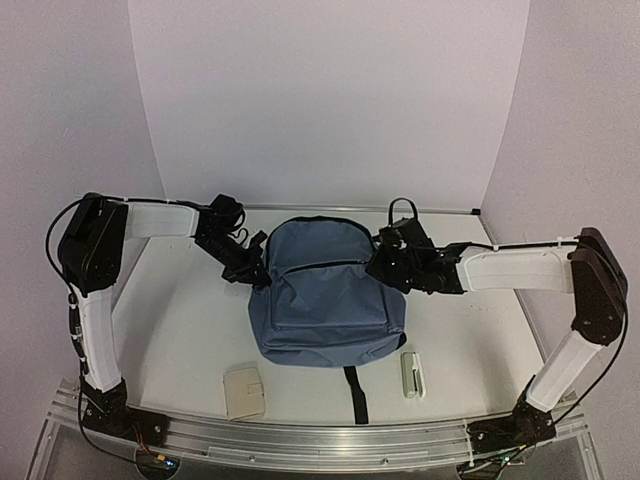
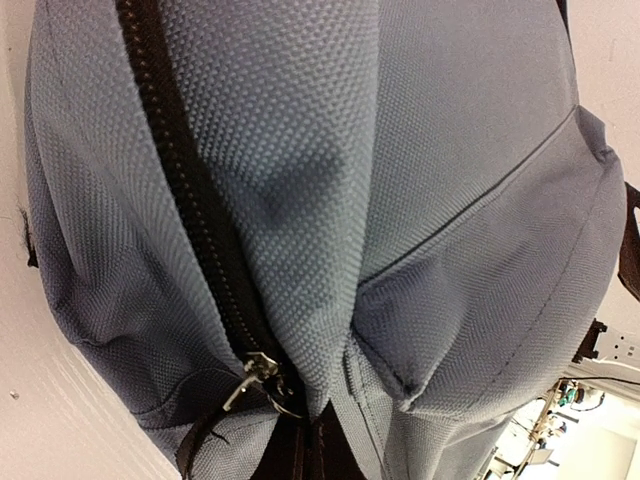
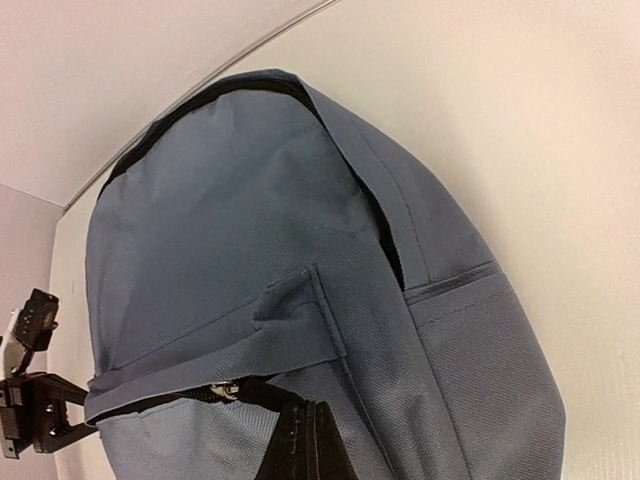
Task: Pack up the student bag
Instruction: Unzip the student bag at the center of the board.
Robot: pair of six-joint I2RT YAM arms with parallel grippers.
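The student bag (image 1: 325,300), a slate-blue backpack, lies flat in the middle of the table with its black zipper (image 1: 318,266) curving across the front. My left gripper (image 1: 256,270) is shut on a fold of fabric at the bag's left side. Its dark fingertips (image 2: 312,452) sit just beside the metal zipper slider (image 2: 258,372). My right gripper (image 1: 385,264) is shut on the bag's right side. Its fingertips (image 3: 306,446) pinch next to another slider (image 3: 224,390), and the cloth above them is puckered.
A small beige square item (image 1: 243,390) and a small white item (image 1: 412,374) lie near the table's front edge. A black strap (image 1: 357,393) trails from under the bag between them. White walls close in the table at the back and sides.
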